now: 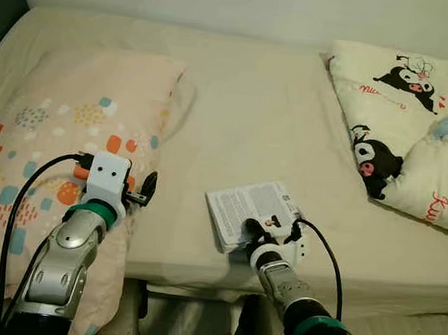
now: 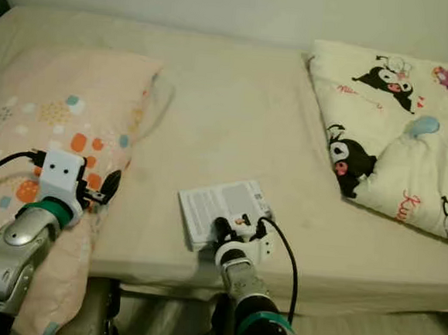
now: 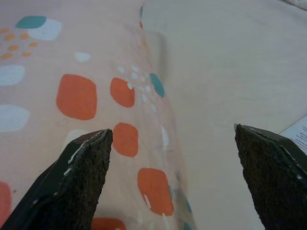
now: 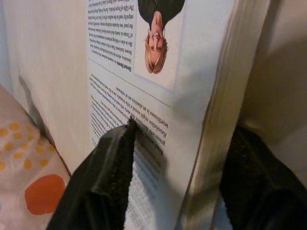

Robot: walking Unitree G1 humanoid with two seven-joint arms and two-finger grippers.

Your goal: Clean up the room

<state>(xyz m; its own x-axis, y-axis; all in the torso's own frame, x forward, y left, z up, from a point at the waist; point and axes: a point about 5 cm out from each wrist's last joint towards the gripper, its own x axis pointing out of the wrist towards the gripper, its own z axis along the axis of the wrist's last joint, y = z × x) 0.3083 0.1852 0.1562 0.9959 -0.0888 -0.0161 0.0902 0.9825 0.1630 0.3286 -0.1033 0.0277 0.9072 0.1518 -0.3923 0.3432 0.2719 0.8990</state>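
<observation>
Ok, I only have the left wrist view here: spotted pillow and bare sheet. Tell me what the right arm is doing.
Observer: The right gripper is at a white book near the bed's front edge.
Operator: Report whether it has a hold.
Observer: One finger lies on the printed cover, the other beyond the page edge; fingers either side, not clearly closed on it.
Operator: Give me the rest of the bed.
Observer: A cartoon-print blanket is bunched on the robot's right.

Right end effector [image 2: 230,228] at a white book [image 2: 223,202] on the beige bed [image 2: 236,114].
</observation>
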